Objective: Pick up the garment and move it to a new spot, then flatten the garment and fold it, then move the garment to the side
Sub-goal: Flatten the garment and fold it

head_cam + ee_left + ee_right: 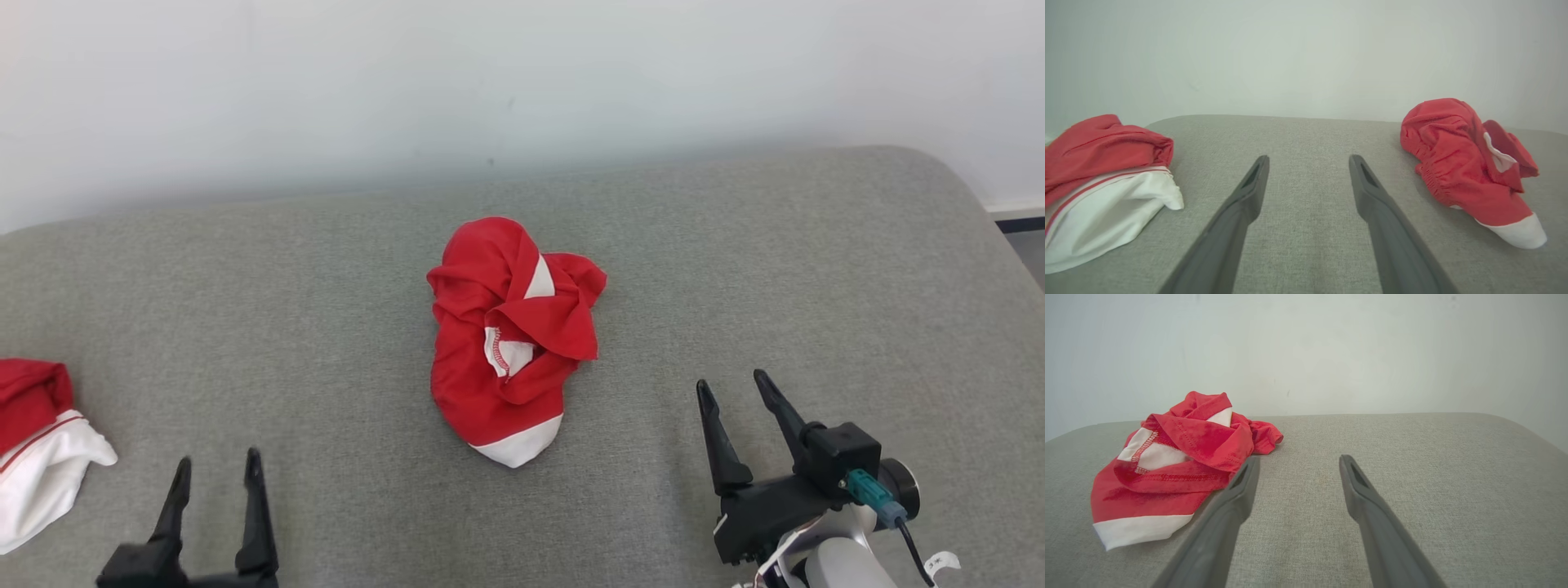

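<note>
A crumpled red garment (pixel 508 339) with white trim lies bunched in the middle of the grey cushion (pixel 326 327). It shows at the right of the left wrist view as the garment (pixel 1466 167) and at the left of the right wrist view as the garment (pixel 1175 465). My left gripper (pixel 218 464) stands open at the lower left, well short of it, with nothing between its fingers. My right gripper (pixel 732 386) is open at the lower right, a short way to the right of the garment's near end. The left gripper (pixel 1309 159) and right gripper (pixel 1297 459) both hover over bare cushion.
A second red and white garment (pixel 37 445) lies crumpled at the cushion's left edge, seen as cloth (pixel 1102 183) left of my left fingers. A pale wall (pixel 522 82) rises behind the cushion. The cushion's right end curves down toward a strip of floor (pixel 1024 241).
</note>
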You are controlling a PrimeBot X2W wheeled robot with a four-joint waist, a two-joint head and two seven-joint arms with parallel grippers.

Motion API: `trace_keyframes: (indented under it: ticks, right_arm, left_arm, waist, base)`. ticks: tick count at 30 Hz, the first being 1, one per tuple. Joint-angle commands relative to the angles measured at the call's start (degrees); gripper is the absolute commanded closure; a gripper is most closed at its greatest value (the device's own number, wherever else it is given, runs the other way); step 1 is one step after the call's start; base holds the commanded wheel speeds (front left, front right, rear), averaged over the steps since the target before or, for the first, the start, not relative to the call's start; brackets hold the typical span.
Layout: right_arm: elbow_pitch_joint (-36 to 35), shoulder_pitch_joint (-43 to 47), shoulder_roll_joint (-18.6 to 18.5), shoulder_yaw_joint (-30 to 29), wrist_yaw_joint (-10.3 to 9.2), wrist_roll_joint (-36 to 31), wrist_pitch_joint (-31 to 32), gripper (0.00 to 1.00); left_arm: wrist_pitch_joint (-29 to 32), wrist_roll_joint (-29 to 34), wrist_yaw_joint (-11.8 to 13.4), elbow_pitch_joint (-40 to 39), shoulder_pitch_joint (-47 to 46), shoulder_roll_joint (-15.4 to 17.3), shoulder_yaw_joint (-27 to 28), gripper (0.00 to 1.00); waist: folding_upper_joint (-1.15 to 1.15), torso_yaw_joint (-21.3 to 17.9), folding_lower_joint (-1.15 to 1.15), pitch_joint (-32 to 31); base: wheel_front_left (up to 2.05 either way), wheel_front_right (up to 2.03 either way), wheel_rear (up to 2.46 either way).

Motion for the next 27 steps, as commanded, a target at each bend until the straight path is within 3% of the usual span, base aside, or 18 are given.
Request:
trace_keyframes:
  ticks: [1, 10, 22, 27]
  right_arm:
    - [-0.12, 0.49, 0.20, 0.11, -0.10, -0.06, -0.23, 0.00]
    - [-0.86, 0.03, -0.57, 2.13, -0.10, 0.68, -0.23, 0.00]
    - [-0.31, -4.71, -1.33, 7.43, -0.10, 2.69, -0.24, 0.00]
    - [0.91, -7.08, -1.92, 9.10, -0.10, 3.13, -0.23, 0.00]
  left_arm:
    - [-0.17, 0.39, -0.07, -0.55, 1.19, -0.41, 0.86, 0.00]
    - [-0.18, 2.83, -1.78, -2.06, 3.76, -4.06, 2.50, 0.00]
    - [-0.17, 3.01, -3.46, -1.06, 0.30, -5.14, -0.33, 0.00]
    - [-0.18, 1.27, -2.57, -1.18, -0.20, -5.11, -1.73, 0.00]
  waist:
    - [0.00, 0.47, 0.01, 0.00]
    - [0.00, 5.19, 0.01, 1.95]
    - [0.00, 14.20, 0.01, 6.25]
    - [0.00, 16.82, 0.01, 7.83]
  base:
    - [0.00, 0.00, 0.00]
    - [0.00, 0.00, 0.00]
    - [0.00, 0.00, 0.00]
    - [0.00, 0.00, 0.00]
